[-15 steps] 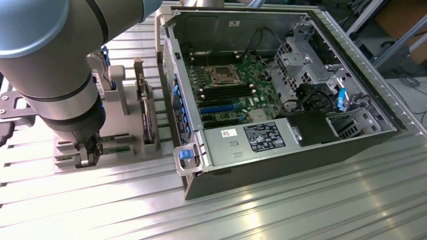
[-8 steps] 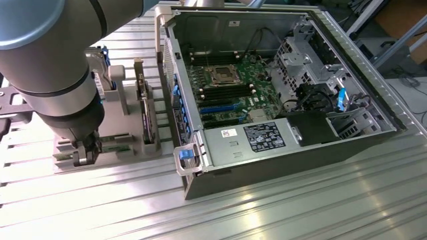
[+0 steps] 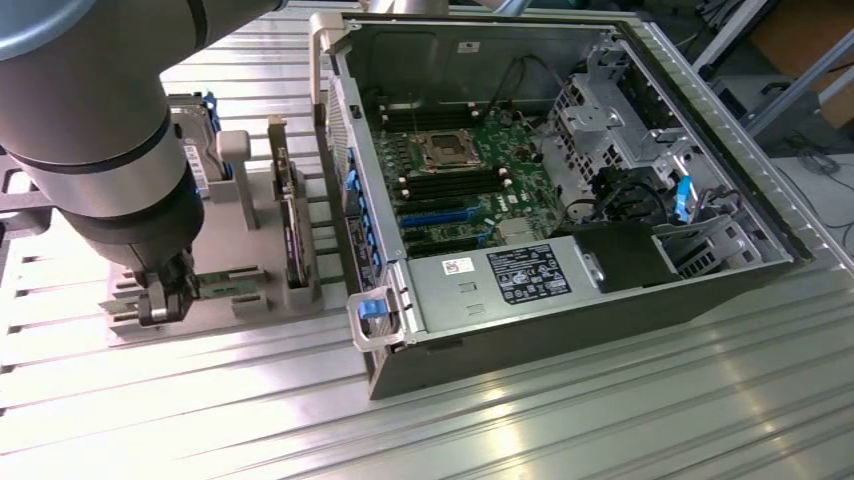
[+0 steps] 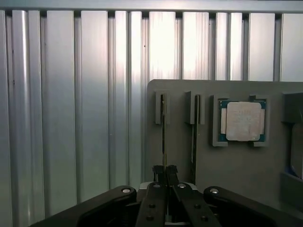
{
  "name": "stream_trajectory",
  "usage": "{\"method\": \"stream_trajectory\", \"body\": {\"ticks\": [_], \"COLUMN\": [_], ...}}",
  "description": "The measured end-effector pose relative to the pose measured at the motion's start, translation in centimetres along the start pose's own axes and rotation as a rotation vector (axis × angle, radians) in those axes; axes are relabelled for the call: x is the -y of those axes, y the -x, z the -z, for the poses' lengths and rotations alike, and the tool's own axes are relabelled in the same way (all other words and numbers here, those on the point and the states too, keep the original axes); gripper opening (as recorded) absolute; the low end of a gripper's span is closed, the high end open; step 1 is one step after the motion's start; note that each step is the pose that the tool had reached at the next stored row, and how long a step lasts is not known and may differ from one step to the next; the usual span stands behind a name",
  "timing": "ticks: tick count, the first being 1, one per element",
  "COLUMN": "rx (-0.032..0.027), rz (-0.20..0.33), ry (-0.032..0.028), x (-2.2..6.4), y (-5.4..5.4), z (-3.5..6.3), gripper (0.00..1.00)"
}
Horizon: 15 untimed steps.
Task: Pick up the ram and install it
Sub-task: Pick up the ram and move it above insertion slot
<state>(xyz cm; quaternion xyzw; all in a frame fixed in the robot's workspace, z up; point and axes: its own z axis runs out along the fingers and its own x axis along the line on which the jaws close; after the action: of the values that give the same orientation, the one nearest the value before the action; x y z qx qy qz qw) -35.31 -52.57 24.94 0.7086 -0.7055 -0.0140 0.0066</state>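
Gripping now: the gripper point(image 4: 165, 171) is clenched on the ram point(image 4: 163, 132). Its two fingers point(image 4: 157, 173) are pinched nearly together on the stick's thin upper edge, seen edge-on in the wrist view.
Ram: it hangs upright from the fingers, just above its narrow slot in the grey holder point(image 4: 236, 165). It looks already lifted out.
Neighbours in the holder: a second stick point(image 4: 194, 137) stands parallel, just beside the ram and clear of the fingers. Beyond that one, a CPU chip point(image 4: 243, 121) lies flat in its own recess.
Arm: in the exterior view the arm point(image 3: 94, 150) reaches down onto the holder at about eight o'clock in the picture.
Computer case: the computer case point(image 3: 400, 365) lies open on the ribbed metal worktop point(image 3: 601, 420), at about three o'clock from the holder, side panel off and motherboard point(image 3: 514, 185) exposed.
Memory slots: the dark memory slots point(image 3: 454, 187) run beside the processor socket. I cannot tell for certain whether any is filled.
Done so far: by my reading, the approach, the grasp and the lift out of the slot.
Left to do: carrying the ram to the case and seating it in a slot. Most of the task is outstanding.
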Motion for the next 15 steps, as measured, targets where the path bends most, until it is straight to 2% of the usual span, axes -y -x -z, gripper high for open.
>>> {"method": "stream_trajectory", "body": {"ticks": [11, 15], "rx": [0.0000, 0.0000], "rz": [0.000, 0.000], "ry": [0.0000, 0.0000], "x": [-0.07, -0.11], "y": [0.0, 0.0], "z": [2.25, 3.77], "gripper": [0.12, 0.12]}}
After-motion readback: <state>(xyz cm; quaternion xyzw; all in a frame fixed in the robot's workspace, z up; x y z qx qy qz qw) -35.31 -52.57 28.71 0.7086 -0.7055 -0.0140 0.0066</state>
